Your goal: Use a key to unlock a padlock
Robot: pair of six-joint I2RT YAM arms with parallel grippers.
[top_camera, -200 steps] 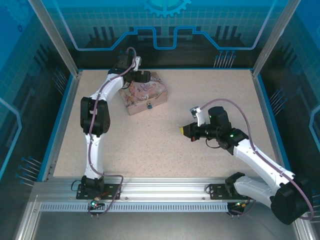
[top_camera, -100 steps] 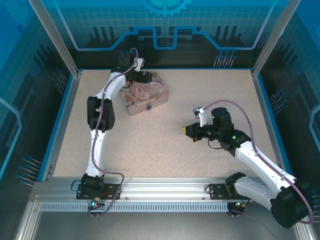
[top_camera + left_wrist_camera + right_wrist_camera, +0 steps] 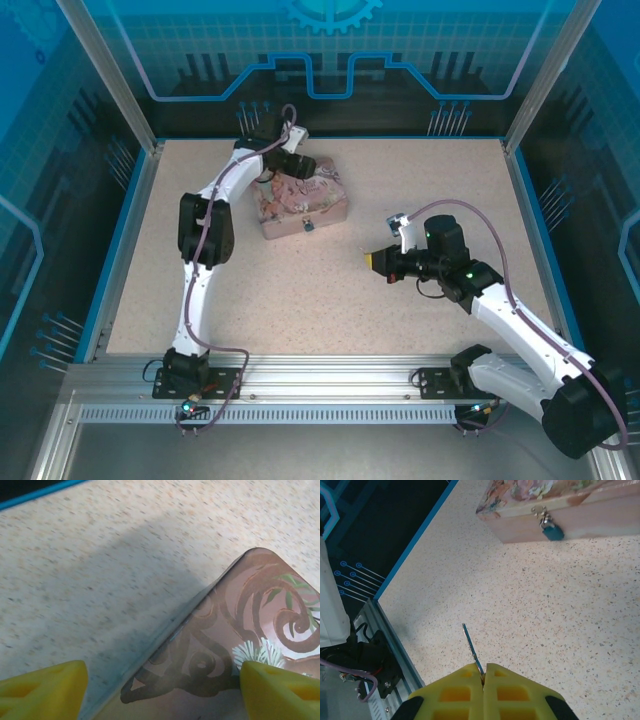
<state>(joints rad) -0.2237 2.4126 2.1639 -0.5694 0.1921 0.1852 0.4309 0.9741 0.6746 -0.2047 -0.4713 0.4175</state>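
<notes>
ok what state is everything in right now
tin: lid shut, latched
padlock: hanging on the tin's latch, shackle looks closed
key: clamped in right hand, blade pointing out
right hand: shut on the key
left hand: open, over the tin's corner

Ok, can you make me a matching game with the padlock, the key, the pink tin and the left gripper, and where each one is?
Things: 1 padlock; 2 key; 3 pink tin; 4 left gripper.
Places: A open above the tin's corner; B pinched in the shut right gripper; C resting on the speckled table; D hanging on the tin's front.
Pairs: 1-D; 2-B; 3-C; 4-A.
</notes>
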